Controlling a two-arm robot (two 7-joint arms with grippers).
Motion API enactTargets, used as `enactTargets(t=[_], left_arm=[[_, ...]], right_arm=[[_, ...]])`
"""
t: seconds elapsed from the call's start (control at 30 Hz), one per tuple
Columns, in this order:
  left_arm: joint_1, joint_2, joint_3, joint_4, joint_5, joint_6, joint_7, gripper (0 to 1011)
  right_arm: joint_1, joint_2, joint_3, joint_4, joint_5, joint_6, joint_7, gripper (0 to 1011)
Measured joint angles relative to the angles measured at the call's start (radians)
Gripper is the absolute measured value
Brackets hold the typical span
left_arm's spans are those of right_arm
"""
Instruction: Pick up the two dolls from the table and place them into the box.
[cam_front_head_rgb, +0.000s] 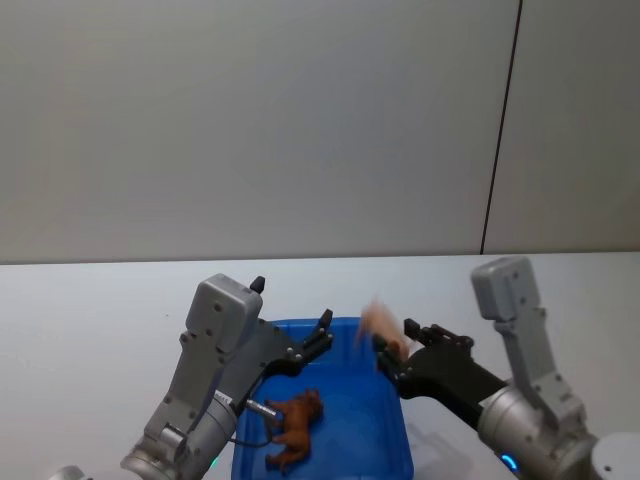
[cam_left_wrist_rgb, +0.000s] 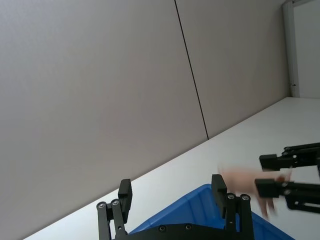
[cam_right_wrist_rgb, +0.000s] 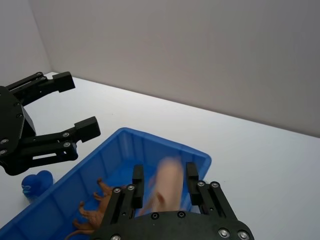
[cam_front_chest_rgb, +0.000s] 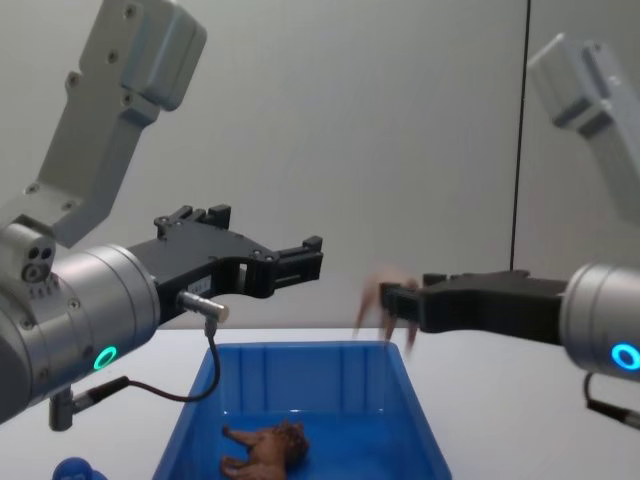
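A plain grey wall (cam_front_head_rgb: 250, 120) stands behind a white desk (cam_front_head_rgb: 100, 320), with the blue box (cam_front_head_rgb: 405, 445) at its near edge.
We see the left gripper (cam_front_head_rgb: 318, 338) spread wide and empty above the box's far left rim. The right gripper (cam_front_head_rgb: 397, 340) is over the far right corner, its fingers parted. The pink pig (cam_right_wrist_rgb: 167, 185) is a smear between them, too blurred to read, with slivers of blue on either side. The brown lion (cam_front_head_rgb: 295, 430) is on the box floor, partly hidden behind the right gripper in that arm's wrist view; we cannot tell whether it stands or lies. A small blue object (cam_front_chest_rgb: 75, 468) sits on the desk near the box's left wall, cut off by the chest view's edge, but the right wrist view shows it is a rubber duck.
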Motion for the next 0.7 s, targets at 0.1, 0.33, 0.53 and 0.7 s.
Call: enactTargets(t=[0.1, 0.33, 0.53, 0.7], left_arm=[[0.000, 0.000, 0.000, 0.000, 0.000, 0.000, 0.000, 1001], [0.000, 0.000, 0.000, 0.000, 0.000, 0.000, 0.000, 1001], [0.000, 0.000, 0.000, 0.000, 0.000, 0.000, 0.000, 1001], [0.000, 0.000, 0.000, 0.000, 0.000, 0.000, 0.000, 1001]], right_arm=[[0.016, -0.014, -0.006, 0.025, 0.001, 0.012, 0.013, 541], [0.040, -0.033, -0.014, 0.070, 0.001, 0.026, 0.037, 772], [0.042, -0.026, -0.007, 0.078, 0.007, 0.026, 0.049, 921], [0.023, 0.004, 0.011, 0.061, 0.019, 0.014, 0.058, 1001]])
